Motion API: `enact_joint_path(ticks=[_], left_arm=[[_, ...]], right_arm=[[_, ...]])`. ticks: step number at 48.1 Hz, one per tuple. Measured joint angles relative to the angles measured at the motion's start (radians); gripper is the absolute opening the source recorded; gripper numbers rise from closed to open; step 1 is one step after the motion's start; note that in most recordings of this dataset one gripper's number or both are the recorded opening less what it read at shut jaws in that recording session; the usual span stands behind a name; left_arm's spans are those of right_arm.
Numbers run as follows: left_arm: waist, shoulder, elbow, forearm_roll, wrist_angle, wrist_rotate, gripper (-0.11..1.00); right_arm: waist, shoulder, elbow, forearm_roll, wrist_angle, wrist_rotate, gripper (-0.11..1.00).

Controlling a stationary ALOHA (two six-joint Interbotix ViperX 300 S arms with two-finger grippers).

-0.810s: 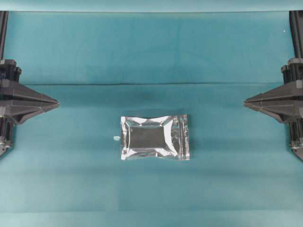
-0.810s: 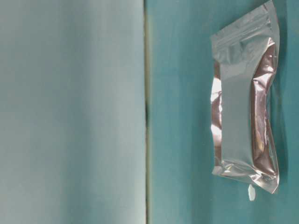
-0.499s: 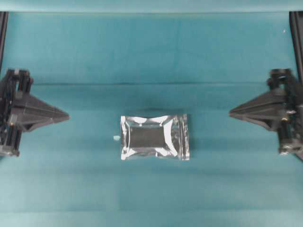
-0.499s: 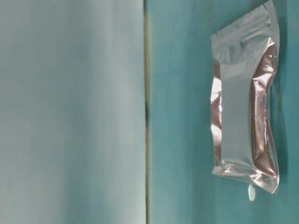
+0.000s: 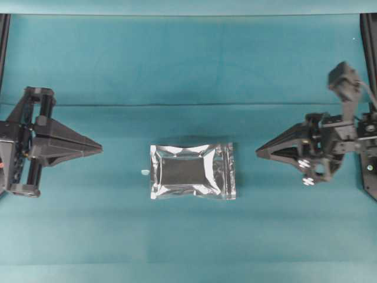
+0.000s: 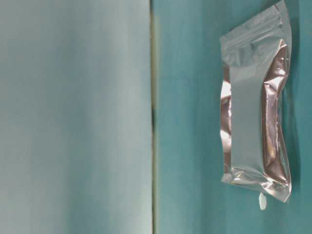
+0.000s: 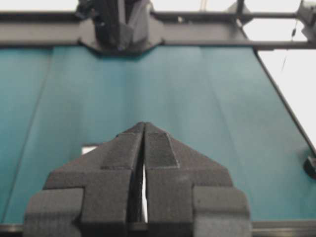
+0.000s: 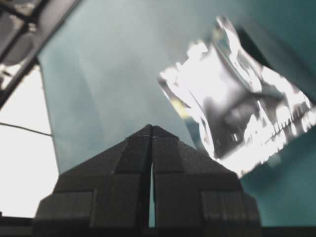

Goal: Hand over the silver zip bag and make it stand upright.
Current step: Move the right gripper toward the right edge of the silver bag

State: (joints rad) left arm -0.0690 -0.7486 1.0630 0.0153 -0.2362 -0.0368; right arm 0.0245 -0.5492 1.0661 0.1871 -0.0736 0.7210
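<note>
My left gripper (image 5: 99,148) sits at the left of the teal cloth (image 5: 188,65), its two black, grainy foam-like fingers (image 7: 126,153) pressed together into a sharp wedge, clenched on nothing and touching nothing. Its tip points at the silver zip bag (image 5: 192,171), which lies flat in the middle of the cloth, well apart from both of my grippers. The bag is shiny crinkled foil, roughly rectangular, with flat sealed edges, a puffed middle and a zip strip toward its right end. A tiny pale bit (image 5: 143,172) lies just beside its left edge. My right gripper (image 5: 258,152), rolled at the wrist, points back at the bag; its matching black fingers (image 8: 170,158) meet at the tip, gripping nothing.
</note>
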Motion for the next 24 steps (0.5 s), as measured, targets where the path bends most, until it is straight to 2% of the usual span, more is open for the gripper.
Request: enact_joint_path(ticks=[3, 12, 14, 17, 24], left_arm=[[0.0, 0.005, -0.002, -0.002, 0.011, 0.003, -0.06], [0.0, 0.008, -0.003, 0.0, 0.04, -0.003, -0.06], [-0.002, 0.008, -0.003, 0.0, 0.049, -0.003, -0.06], [0.0, 0.009, -0.005, -0.002, 0.066, -0.003, -0.06], [0.0, 0.009, -0.005, -0.002, 0.092, -0.003, -0.06]], right_arm=[[-0.003, 0.035, 0.0, 0.003, 0.003, 0.054, 0.31], [-0.023, 0.14, 0.0, 0.015, 0.02, 0.222, 0.84], [-0.025, 0.166, -0.002, 0.015, 0.021, 0.258, 0.92], [-0.025, 0.206, -0.005, 0.015, 0.02, 0.29, 0.99], [-0.026, 0.272, -0.02, 0.018, -0.003, 0.327, 0.98]])
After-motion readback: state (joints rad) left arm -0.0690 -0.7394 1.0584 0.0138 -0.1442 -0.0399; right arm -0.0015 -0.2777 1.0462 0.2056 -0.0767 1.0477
